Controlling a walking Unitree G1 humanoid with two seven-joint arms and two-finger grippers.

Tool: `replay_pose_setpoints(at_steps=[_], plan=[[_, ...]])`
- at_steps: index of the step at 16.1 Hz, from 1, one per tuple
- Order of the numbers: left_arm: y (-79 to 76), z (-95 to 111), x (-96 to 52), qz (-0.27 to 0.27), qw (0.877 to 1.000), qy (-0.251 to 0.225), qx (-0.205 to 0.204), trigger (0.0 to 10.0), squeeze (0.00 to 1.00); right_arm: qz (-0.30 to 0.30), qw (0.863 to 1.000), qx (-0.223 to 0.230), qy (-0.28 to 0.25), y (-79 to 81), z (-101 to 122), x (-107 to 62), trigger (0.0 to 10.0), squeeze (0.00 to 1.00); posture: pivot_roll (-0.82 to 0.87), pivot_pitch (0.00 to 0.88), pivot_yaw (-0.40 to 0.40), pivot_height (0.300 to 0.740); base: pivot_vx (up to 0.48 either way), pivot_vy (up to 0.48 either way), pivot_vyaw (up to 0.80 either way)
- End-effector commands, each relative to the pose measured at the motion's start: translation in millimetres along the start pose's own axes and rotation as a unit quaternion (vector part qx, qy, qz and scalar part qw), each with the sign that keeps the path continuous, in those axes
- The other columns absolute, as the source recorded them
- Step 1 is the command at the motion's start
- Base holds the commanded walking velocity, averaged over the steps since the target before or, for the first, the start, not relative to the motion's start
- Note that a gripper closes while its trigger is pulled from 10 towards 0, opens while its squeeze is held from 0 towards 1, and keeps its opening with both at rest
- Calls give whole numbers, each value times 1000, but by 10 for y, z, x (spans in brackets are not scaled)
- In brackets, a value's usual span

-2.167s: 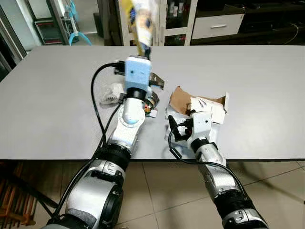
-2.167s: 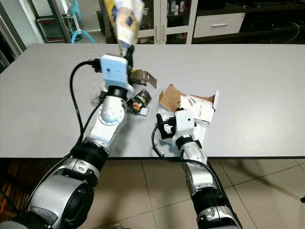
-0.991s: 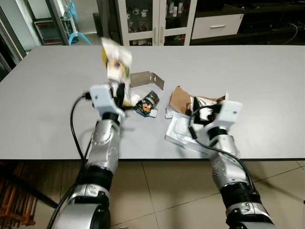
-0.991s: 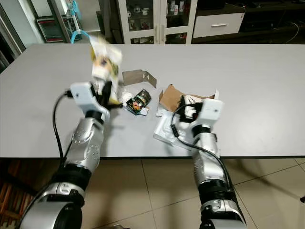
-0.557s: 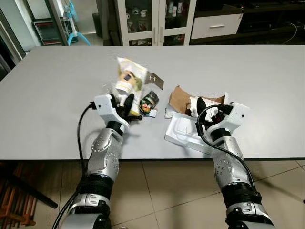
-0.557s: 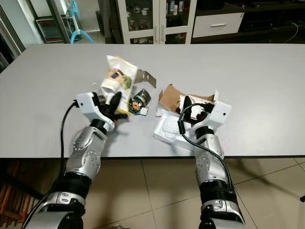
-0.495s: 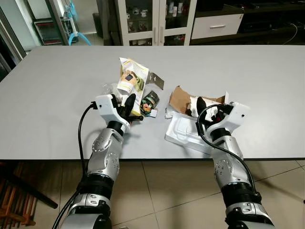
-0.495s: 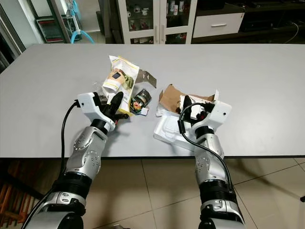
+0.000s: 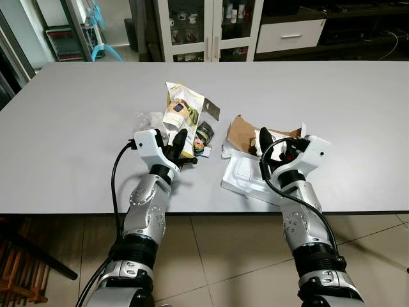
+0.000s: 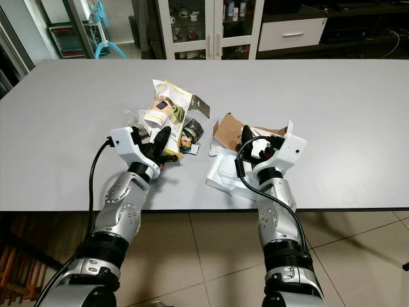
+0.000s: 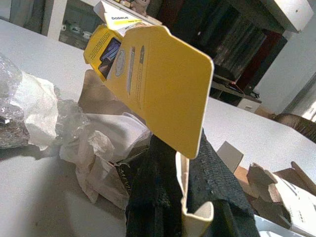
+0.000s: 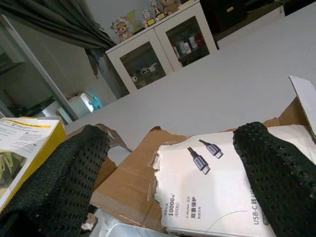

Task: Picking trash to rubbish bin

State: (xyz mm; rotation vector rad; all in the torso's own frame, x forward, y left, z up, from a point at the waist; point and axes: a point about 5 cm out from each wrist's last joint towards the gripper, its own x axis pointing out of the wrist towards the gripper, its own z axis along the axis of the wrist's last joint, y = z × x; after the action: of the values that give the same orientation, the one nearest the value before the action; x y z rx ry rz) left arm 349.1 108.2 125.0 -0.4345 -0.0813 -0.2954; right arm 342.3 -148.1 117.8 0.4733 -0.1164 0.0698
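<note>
1. Left gripper (image 9: 177,146) low over the grey table (image 9: 77,121), near its front edge, fingers clamped on the bottom edge of a yellow packet (image 9: 181,114).
2. Packet upright, leaning away from the wrist, rising above the fingertips; in the left wrist view the packet (image 11: 153,86) pinched between the two black fingers (image 11: 150,192), a cream inner flap poking out at the grip.
3. Just behind and beside the packet: crumpled clear plastic (image 9: 148,119), a small dark wrapper (image 9: 204,135) and a grey bent card (image 9: 211,109), all lying on the table.
4. Right gripper (image 10: 255,142) at the torn cardboard box (image 9: 271,137), fingers spread wide, holding nothing.
5. In the right wrist view, a white cable-printed box panel (image 12: 217,182) lying between the two parted fingers (image 12: 64,173), brown torn cardboard (image 12: 131,180) to the left of it.
6. White moulded tray (image 9: 246,182) flat on the table just under the right wrist, touching the cardboard box.
7. Glass-fronted cabinet (image 9: 211,29) beyond the far table edge.
</note>
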Motion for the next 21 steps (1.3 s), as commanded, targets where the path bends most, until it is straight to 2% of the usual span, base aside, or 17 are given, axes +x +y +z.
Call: replay_pose_setpoints(at_steps=[1, 8, 21], plan=[[-22, 35, 36, -1, 1000, -2, 1, 10000, 0, 2, 1000, 3, 5, -9, -5, -6, 10000, 0, -52, 0, 56, 740, 0, 0, 0], [-32, 18, 31, -2, 1000, -1, 2, 10000, 0, 2, 1000, 5, 13, -5, -51, -24, 10000, 0, -48, 0, 56, 740, 0, 0, 0], [-63, 30, 45, -1, 1000, -7, 3, 10000, 0, 2, 1000, 4, 21, -14, -60, -14, 10000, 0, -39, 0, 42, 740, -358, 0, 0]])
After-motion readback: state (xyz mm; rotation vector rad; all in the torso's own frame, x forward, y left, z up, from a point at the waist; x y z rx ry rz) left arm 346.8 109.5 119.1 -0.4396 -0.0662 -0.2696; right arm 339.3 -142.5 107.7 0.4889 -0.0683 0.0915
